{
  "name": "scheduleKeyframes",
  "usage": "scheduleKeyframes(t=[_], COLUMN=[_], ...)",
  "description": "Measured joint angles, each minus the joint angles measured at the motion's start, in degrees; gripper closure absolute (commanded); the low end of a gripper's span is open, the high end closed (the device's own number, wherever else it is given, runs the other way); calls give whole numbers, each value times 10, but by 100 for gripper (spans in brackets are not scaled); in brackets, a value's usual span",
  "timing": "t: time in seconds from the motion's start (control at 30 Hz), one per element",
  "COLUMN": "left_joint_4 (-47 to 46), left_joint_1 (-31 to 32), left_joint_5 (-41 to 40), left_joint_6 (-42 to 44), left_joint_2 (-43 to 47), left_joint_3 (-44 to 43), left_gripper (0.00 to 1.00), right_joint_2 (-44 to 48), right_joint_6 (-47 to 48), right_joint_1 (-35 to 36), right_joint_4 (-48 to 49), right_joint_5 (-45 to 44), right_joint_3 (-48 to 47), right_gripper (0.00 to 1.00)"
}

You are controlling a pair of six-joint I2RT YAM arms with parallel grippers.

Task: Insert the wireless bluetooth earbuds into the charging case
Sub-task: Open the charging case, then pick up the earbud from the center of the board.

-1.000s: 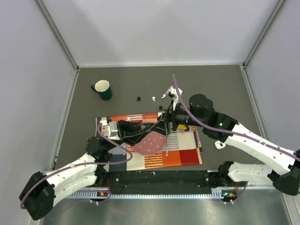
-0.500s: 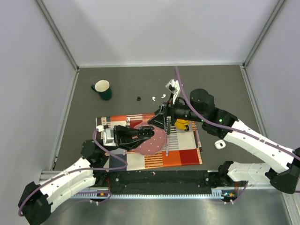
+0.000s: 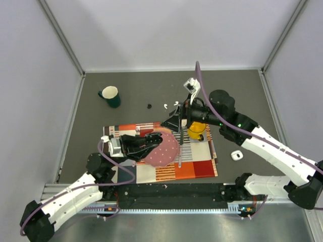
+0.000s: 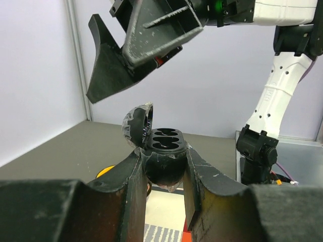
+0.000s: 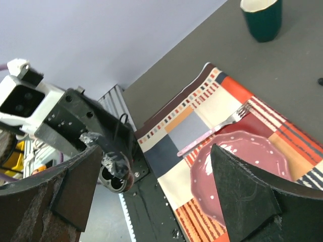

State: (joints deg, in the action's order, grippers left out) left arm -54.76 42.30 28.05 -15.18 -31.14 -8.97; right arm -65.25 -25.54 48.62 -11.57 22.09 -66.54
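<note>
Right pincer [image 3: 175, 121] overhangs black case [image 4: 161, 140] in left pincer [image 4: 164, 160].

A pale lilac-grey back wall [image 3: 171, 30], left wall [image 3: 30, 101] and right wall [image 3: 303, 75] are enclosing a dark grey tabletop [image 3: 131, 80] on three sides. Two aluminium struts [image 3: 61, 35] are running up the rear corners. A metal ledge [image 3: 171, 227] is lying along the near edge. Soft, even light is falling everywhere, casting only faint shadows.
</note>
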Motion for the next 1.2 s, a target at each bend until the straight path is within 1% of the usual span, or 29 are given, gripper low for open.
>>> scheduleKeyframes(t=[0.1,0.27,0.37,0.4,0.5,0.63,0.67,0.7,0.83,0.93,0.97,1.07,1.2], left_joint_4=[10,22,33,37,58,108,119,124,132,122,112,100,119], left_joint_1=[0,0,0,0,0,0,0,0,0,0,0,0,0], left_joint_5=[-14,-42,-58,-64,-78,-95,-99,-105,-141,-155,-159,-174,-181], left_joint_6=[2,5,13,17,36,81,93,100,119,109,104,93,91], left_joint_2=[14,35,49,53,67,67,66,65,63,80,90,123,149], left_joint_3=[5,9,9,9,6,-31,-47,-59,-103,-94,-82,-43,-32], left_gripper=[100,100,100,100,100,100,100,100,100,100,100,100,100], right_joint_2=[0,0,-1,-3,-25,-85,-108,-127,-209,-267,-284,-340,-412], right_joint_6=[-3,5,14,16,17,9,6,5,3,3,3,2,-1], right_joint_1=[-21,-30,-44,-56,-106,-166,-175,-179,-184,-185,-186,-189,-193], right_joint_4=[2,-10,-33,-45,-73,-105,-115,-122,-154,-168,-172,-175,-176], right_joint_5=[3,1,-15,-23,-46,-84,-99,-110,-145,-160,-161,-162,-156], right_joint_3=[-4,-11,-22,-30,-60,-95,-103,-109,-137,-162,-170,-196,-228], right_gripper=[11,11,15,18,19,22,25,28,33,39,44,47,54])
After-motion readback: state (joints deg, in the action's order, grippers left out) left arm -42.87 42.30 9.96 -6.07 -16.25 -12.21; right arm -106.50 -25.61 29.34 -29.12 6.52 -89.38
